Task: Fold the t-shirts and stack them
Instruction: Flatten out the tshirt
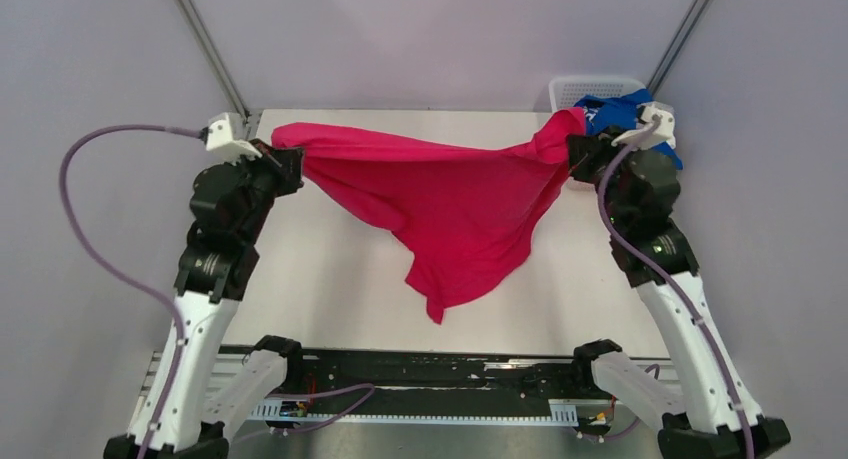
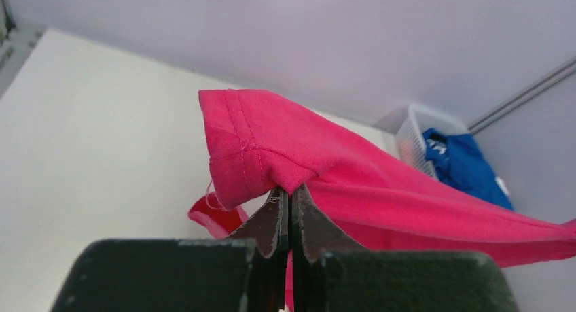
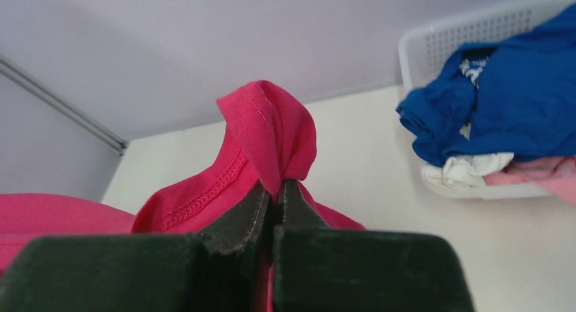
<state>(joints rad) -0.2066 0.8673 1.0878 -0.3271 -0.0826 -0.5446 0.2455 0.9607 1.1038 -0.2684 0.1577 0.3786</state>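
The magenta-red t-shirt (image 1: 450, 204) hangs stretched in the air between my two grippers, its lower part drooping towards the table. My left gripper (image 1: 290, 164) is shut on one corner of it; in the left wrist view the hem (image 2: 251, 139) bunches above the closed gripper (image 2: 291, 189). My right gripper (image 1: 575, 154) is shut on the opposite corner; in the right wrist view the cloth (image 3: 272, 132) folds over the closed gripper (image 3: 277, 186). The royal blue t-shirt (image 3: 502, 101) lies on top in the basket, with white (image 3: 465, 169) and pale pink (image 3: 543, 172) shirts under it.
The white lattice basket (image 1: 590, 87) stands at the table's far right corner, just behind my right gripper; it also shows in the left wrist view (image 2: 411, 139). The white table (image 1: 320, 279) lies below the hanging shirt. Frame posts rise at both back corners.
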